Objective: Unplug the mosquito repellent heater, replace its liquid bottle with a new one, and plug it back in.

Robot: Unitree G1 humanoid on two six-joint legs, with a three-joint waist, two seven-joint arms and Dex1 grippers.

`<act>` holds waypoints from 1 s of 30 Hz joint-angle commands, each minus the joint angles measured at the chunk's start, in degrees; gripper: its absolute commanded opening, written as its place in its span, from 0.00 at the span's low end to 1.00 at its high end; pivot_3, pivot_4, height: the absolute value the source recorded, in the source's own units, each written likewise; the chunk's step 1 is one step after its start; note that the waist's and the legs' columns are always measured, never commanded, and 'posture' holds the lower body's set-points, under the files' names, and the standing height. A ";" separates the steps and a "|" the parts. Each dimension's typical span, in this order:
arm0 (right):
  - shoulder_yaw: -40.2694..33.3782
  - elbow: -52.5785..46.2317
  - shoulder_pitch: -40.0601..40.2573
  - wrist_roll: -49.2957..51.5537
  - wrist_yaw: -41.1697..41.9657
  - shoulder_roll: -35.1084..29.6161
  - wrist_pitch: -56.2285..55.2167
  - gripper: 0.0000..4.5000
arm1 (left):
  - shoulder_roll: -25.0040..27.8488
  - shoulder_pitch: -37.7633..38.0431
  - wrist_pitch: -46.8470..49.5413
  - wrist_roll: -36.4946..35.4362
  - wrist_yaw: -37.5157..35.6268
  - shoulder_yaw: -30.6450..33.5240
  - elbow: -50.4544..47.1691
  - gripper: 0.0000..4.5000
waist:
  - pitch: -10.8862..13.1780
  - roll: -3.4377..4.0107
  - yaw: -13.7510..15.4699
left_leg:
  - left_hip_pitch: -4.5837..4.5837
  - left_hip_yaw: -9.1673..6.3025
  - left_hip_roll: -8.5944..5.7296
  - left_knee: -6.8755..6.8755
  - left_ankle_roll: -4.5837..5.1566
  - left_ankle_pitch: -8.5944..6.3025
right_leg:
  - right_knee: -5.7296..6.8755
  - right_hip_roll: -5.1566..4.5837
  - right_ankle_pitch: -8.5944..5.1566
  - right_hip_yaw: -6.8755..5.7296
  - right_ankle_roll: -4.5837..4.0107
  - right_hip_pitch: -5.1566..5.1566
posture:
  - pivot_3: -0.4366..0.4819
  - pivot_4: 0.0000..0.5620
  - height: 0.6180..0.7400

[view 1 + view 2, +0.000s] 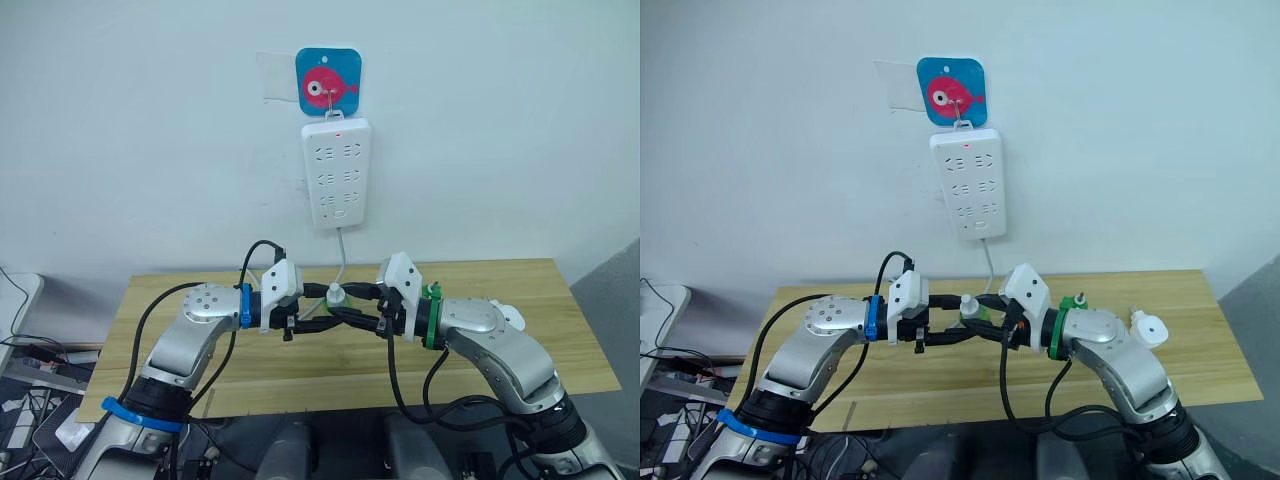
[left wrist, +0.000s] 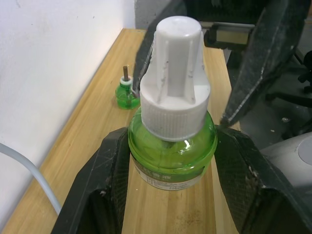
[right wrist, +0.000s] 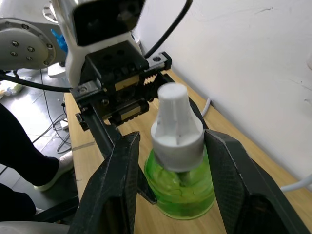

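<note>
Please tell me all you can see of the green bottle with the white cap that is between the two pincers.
The green bottle is round, clear green, plastic as it looks, with liquid inside and a label band low on its body. A tall white ribbed cap closes it. It stands upright above the wooden table. The left pincer clamps its body on both sides; the right pincer flanks it, contact unclear.
</note>
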 commanded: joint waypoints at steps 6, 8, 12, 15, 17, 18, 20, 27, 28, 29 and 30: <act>0.61 -1.45 0.03 -0.06 -0.01 1.49 -1.54 0.26 | -0.52 -0.90 -0.10 -0.89 0.10 0.24 -2.09 0.49 | 0.00 0.00 0.01 | 0.00 0.00 0.01 -0.01 -0.03 0.02 | 0.00 0.00 0.00 0.01 0.00 -0.01 | 0.44 0.30 1.00; 0.28 -1.26 -0.12 0.04 0.37 1.45 -1.56 0.24 | -0.53 -0.88 0.02 -0.91 0.12 0.25 -2.14 0.49 | 0.00 0.00 0.01 | 0.00 0.00 0.00 0.00 -0.02 0.01 | 0.00 0.00 0.00 0.00 0.00 0.00 | 0.44 0.30 1.00; -0.29 -2.56 0.05 1.19 1.43 0.79 -0.92 0.24 | -0.18 0.01 -0.33 -0.74 -0.32 0.00 -2.63 0.49 | 0.00 0.00 0.00 | 0.00 0.00 0.00 0.00 -0.02 0.01 | 0.00 0.00 0.00 0.00 0.00 0.00 | 0.44 0.30 1.00; 1.29 -2.53 -2.00 2.35 8.14 -1.88 -2.63 0.24 | 0.40 1.31 -1.55 -0.48 -1.77 -0.77 -3.36 0.49 | 0.00 0.00 -0.03 | 0.00 0.00 0.00 0.00 -0.02 0.01 | -0.01 0.00 0.00 0.01 0.00 0.00 | 0.43 0.30 1.00; 3.15 -0.37 -4.96 2.82 15.54 -4.12 -4.76 0.24 | 0.81 1.78 -2.40 -0.23 -3.05 -1.34 -3.74 0.49 | 0.00 0.00 -0.08 | 0.00 0.04 -0.02 0.00 0.01 0.00 | -0.03 0.00 0.00 0.03 0.00 0.01 | 0.43 0.30 1.00; 4.11 1.14 -6.83 3.06 19.91 -5.37 -6.00 0.24 | 1.14 1.90 -2.86 -0.03 -3.96 -1.78 -3.87 0.49 | 0.00 0.00 -0.09 | 0.01 0.04 -0.02 0.02 0.02 -0.01 | -0.03 0.02 0.00 0.03 0.00 0.03 | 0.43 0.30 1.00; 5.51 5.05 -11.25 3.66 27.72 -6.73 -7.95 0.24 | 1.87 2.14 -3.59 0.19 -5.81 -2.69 -4.17 0.49 | 0.00 0.01 -0.15 | 0.06 0.03 0.00 0.02 0.03 -0.01 | -0.02 0.03 0.00 -0.01 0.00 0.08 | 0.43 0.30 1.00; 10.22 35.21 -26.75 -1.95 50.38 -0.82 -27.82 0.24 | 3.59 2.70 -3.47 -0.59 -10.24 -5.32 -7.07 0.49 | 0.01 0.00 -0.29 | 0.11 0.04 0.04 -0.01 0.04 -0.01 | -0.02 0.09 0.00 -0.02 0.00 0.09 | 0.51 0.32 1.00; 10.64 39.11 -28.25 -2.25 51.15 0.34 -29.96 0.24 | 3.81 2.86 -3.54 -0.54 -10.48 -5.48 -7.27 0.49 | 0.01 0.00 -0.28 | 0.11 0.04 0.04 -0.01 0.03 -0.01 | -0.03 0.09 0.00 -0.03 0.00 0.09 | 0.52 0.32 1.00; 11.10 41.90 -29.32 -2.24 51.46 1.00 -31.63 0.24 | 3.94 2.96 -3.58 -0.49 -10.56 -5.56 -7.38 0.49 | 0.01 0.00 -0.18 | 0.10 0.02 0.06 -0.02 0.03 0.00 | -0.01 0.08 0.00 -0.03 -0.01 0.07 | 0.52 0.32 1.00; 11.87 44.28 -30.25 -1.81 51.55 1.08 -33.36 0.24 | 4.07 3.04 -3.56 -0.49 -10.53 -5.56 -7.49 0.49 | 0.01 0.00 0.01 | 0.09 0.01 0.07 -0.02 0.02 0.00 | -0.01 0.07 0.00 -0.03 -0.01 0.04 | 0.53 0.33 1.00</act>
